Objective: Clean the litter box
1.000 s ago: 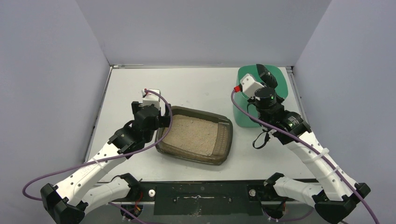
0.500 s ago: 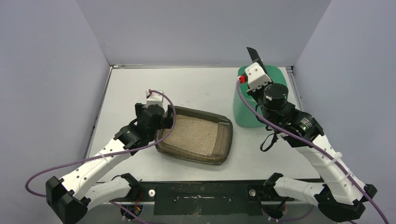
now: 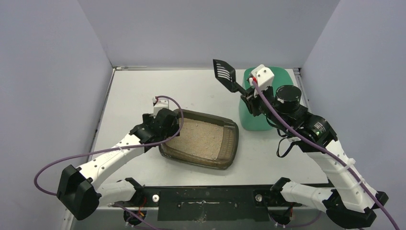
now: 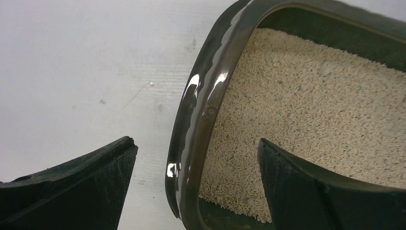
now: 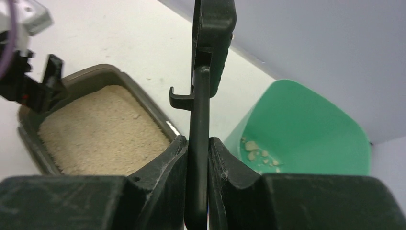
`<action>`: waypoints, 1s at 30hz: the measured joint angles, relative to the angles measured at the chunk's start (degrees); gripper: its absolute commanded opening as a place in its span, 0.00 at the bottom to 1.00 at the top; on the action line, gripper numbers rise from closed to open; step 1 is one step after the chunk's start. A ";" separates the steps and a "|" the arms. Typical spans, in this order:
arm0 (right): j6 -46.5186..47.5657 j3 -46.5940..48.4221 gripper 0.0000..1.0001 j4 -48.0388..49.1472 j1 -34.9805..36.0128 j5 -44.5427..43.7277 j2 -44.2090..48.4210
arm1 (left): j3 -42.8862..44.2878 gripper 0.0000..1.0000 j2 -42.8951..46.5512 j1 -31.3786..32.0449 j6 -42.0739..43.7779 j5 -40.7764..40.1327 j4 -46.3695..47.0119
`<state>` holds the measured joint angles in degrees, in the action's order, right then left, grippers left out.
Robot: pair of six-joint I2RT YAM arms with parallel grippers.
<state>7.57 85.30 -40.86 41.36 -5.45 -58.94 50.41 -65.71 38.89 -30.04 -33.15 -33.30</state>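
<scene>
Bright, even overhead light cast soft shadows on the surface (image 3: 191,91); white glare streaked the litter box (image 4: 201,110) rim.

one litter box (image 3: 231,139); one green bin (image 3: 248,120); one black scoop (image 3: 224,72)

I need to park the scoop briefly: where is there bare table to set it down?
Bare table lies behind the litter box, left of the green bin, and in a strip along the box's near side. The box-to-bin gap is tight.

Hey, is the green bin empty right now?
No, a few pale clumps lie on the bottom of the green bin.
</scene>
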 measured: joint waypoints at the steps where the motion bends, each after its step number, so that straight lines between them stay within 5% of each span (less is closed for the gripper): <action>1: -0.90 -0.09 0.00 -0.31 0.00 1.64 -0.20 | -0.52 0.93 -0.76 -0.33 -0.87 0.55 -0.13; 12: -7.48 -11.82 0.00 -0.02 0.00 14.69 -0.24 | -3.61 0.72 -8.68 -5.77 -4.02 6.88 -0.31; 30: -8.61 -25.38 0.00 2.86 -0.02 18.08 2.27 | 2.05 0.49 -10.62 -6.71 -3.32 7.41 -0.87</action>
<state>-1.04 59.92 -38.00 41.34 12.62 -56.66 52.47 -76.34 32.18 -33.36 -25.74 -34.17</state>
